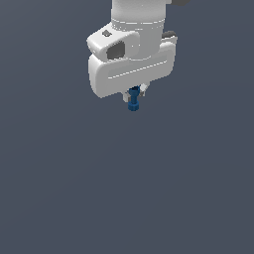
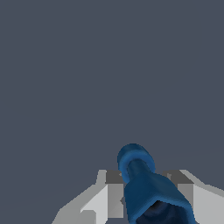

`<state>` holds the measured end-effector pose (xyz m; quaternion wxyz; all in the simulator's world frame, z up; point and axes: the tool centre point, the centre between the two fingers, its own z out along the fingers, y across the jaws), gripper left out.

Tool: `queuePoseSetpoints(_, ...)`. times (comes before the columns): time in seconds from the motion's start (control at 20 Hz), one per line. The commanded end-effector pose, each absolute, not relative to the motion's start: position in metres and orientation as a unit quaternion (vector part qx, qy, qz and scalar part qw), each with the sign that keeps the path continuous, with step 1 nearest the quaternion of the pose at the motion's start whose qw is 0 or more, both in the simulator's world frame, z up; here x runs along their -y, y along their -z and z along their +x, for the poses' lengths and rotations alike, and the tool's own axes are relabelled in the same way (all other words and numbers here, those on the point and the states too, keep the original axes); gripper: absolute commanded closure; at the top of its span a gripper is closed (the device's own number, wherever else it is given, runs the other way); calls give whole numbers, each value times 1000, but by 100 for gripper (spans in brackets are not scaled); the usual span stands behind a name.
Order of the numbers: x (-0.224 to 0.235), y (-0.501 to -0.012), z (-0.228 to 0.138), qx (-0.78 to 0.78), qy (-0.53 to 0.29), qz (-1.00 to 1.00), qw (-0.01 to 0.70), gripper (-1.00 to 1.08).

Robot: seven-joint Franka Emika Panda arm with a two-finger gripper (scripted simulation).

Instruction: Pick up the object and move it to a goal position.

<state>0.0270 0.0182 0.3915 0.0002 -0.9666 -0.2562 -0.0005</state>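
The object (image 1: 133, 100) is a tiny dark-blue peg with a narrow waist and wider ends. It hangs upright under the white gripper (image 1: 134, 93), which is shut on its upper end. Nearly the whole peg shows below the hand in the exterior view. In the wrist view the object (image 2: 142, 179) fills the space between the two grey fingers (image 2: 114, 192), its round far end pointing away from the camera. The gripper (image 2: 148, 188) and peg are held up above the grey surface.
A plain dark grey surface (image 1: 124, 188) fills both views. The white arm's wrist and hand (image 1: 131, 59) take up the upper middle of the exterior view. No goal marker shows.
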Motion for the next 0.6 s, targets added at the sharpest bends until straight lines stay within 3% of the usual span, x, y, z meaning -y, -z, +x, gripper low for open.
queuePoseSetpoints(0.0,-17,-402,30,256,0,-967,0,108)
queuePoseSetpoints(0.55,-15,-418,37,256,0,-967,0,108)
